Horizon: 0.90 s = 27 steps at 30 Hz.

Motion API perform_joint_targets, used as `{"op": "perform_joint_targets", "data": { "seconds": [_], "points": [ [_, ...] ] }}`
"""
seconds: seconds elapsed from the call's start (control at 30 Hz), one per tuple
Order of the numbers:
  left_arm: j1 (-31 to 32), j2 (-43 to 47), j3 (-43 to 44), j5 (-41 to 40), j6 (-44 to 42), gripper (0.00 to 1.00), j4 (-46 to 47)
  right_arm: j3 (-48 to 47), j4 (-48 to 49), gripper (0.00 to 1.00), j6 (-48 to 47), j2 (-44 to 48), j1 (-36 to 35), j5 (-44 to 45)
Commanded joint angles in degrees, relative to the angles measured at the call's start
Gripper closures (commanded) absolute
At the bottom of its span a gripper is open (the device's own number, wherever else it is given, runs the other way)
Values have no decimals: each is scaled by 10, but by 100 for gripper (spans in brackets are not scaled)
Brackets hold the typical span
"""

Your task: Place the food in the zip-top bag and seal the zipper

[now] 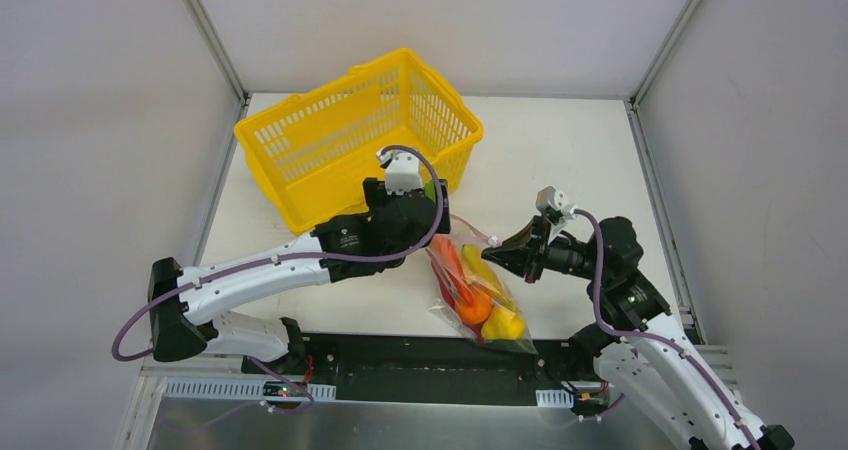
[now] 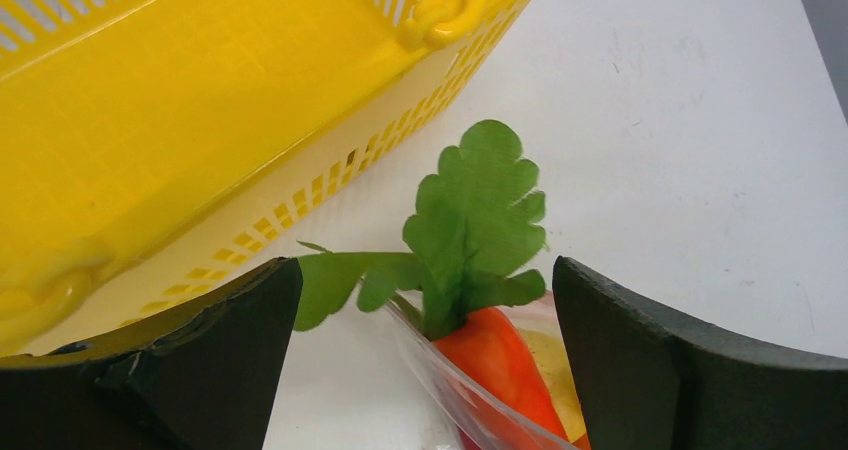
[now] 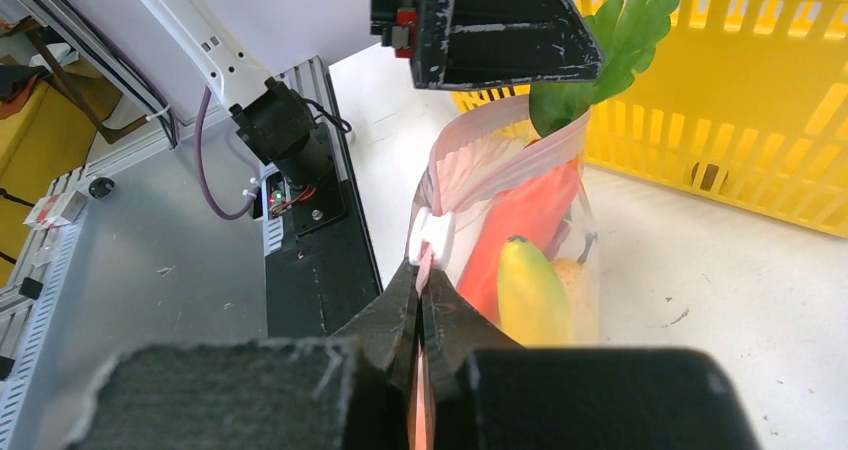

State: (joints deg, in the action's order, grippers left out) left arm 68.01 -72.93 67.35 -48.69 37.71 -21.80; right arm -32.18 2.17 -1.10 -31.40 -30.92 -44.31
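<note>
From above, the zip-top bag (image 1: 480, 295) hangs from the right hand just in front of the yellow basket (image 1: 300, 155), with the food (image 1: 478, 305) inside.

At the left wrist, the left hand (image 2: 424, 310) gapes wide around a carrot (image 2: 495, 355). Its green leaves (image 2: 475, 210) poke out of the bag beside the basket wall.

At the right wrist, the right hand (image 3: 422, 300) is clamped on the pink zipper (image 3: 490, 160) by its white slider (image 3: 432, 238).

Filling looks nearly done. Sealing calls for tucking those leaves in first.

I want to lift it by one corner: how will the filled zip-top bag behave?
Probably floppy: the thin zip-top bag bunches where the right gripper pinches its zipper. It likely sags under the toy food. Leaves of the carrot poke out, so it may slip out.
</note>
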Motion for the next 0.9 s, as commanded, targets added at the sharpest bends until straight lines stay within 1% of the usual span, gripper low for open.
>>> {"op": "perform_joint_targets", "data": {
  "seconds": [0.0,0.07,0.13,0.23,0.33,0.43,0.57,0.6,0.7,0.8,0.87],
  "points": [
    [-42,21,-25,88,-58,2,46,-23,9,100,-5,10,-3,-23],
    [-54,13,-21,101,-60,5,44,-23,9,100,-3,7,-2,-25],
    [-67,7,-20,104,-55,5,34,-24,8,100,-1,6,-3,-28],
    [-86,8,-38,149,-55,11,67,-24,6,100,-3,5,-3,-28],
    [-93,7,-52,187,-69,26,99,-24,5,100,-3,5,-3,-25],
    [-96,1,-51,222,-84,40,98,-24,2,100,-4,5,-3,-22],
    [-96,20,-76,233,-80,62,105,-26,0,100,-5,5,-4,-18],
    [-95,31,-85,241,-80,71,117,-26,-1,100,-6,5,-4,-17],
    [-95,45,-101,267,-85,87,127,-24,-1,100,-6,5,-3,-13],
    [-96,47,-103,298,-91,99,122,-24,-2,100,-7,5,-3,-8],
    [-95,46,-108,323,-87,100,126,-25,-2,100,-7,6,-3,-8]
  ]
}}
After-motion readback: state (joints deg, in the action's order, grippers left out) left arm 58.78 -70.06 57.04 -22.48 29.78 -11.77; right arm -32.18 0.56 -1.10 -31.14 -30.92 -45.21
